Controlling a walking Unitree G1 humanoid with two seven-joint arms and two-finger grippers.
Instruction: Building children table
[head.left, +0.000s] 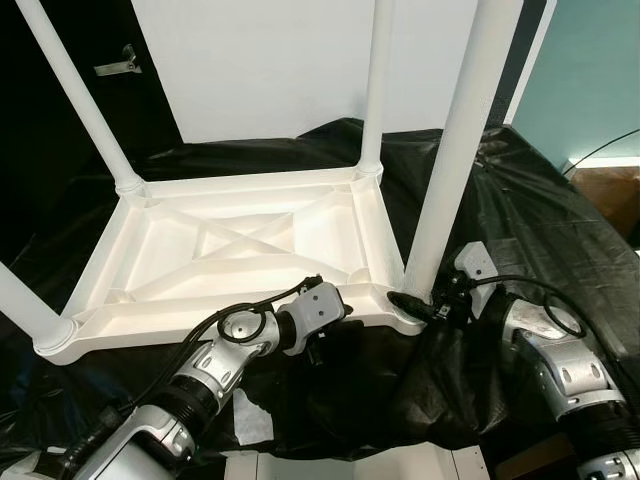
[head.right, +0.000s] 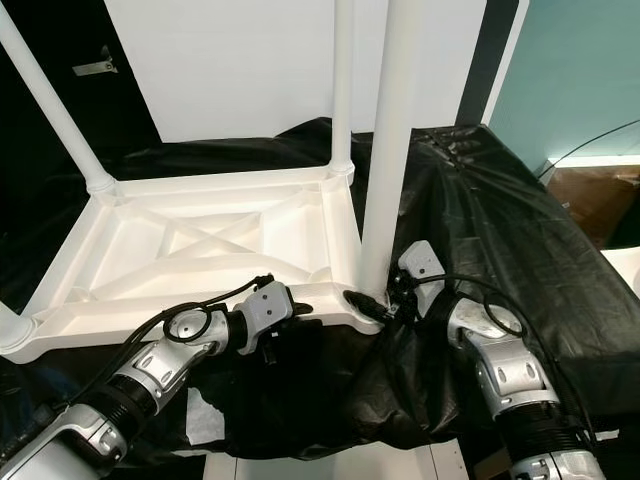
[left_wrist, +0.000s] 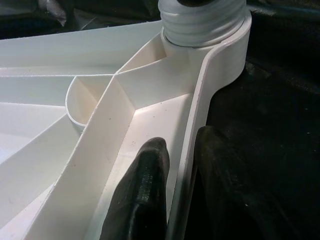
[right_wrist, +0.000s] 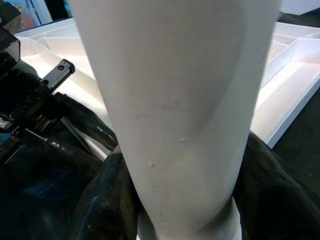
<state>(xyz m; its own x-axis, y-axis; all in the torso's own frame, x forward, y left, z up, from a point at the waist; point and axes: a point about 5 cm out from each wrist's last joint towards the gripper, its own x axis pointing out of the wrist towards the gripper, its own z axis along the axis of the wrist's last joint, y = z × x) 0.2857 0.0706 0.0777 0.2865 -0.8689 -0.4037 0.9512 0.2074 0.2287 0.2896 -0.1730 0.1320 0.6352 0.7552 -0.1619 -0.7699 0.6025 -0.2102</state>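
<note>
A white plastic children's table (head.left: 240, 250) lies upside down on black sheeting (head.left: 520, 210) that covers the desk, its ribbed underside facing up. Four white legs stand up from its corners: far left leg (head.left: 80, 95), far right leg (head.left: 375, 85), near left leg (head.left: 25, 305) and near right leg (head.left: 455, 150). The left gripper (left_wrist: 177, 165) is at the near rim of the table, its jaws closed to a narrow gap on that rim, one finger (left_wrist: 145, 190) inside the frame and one outside. The right gripper (head.left: 425, 305) sits at the base of the near right leg, just right of the corner socket; its jaws wrap the leg's foot, though how tightly they grip I cannot tell
</note>
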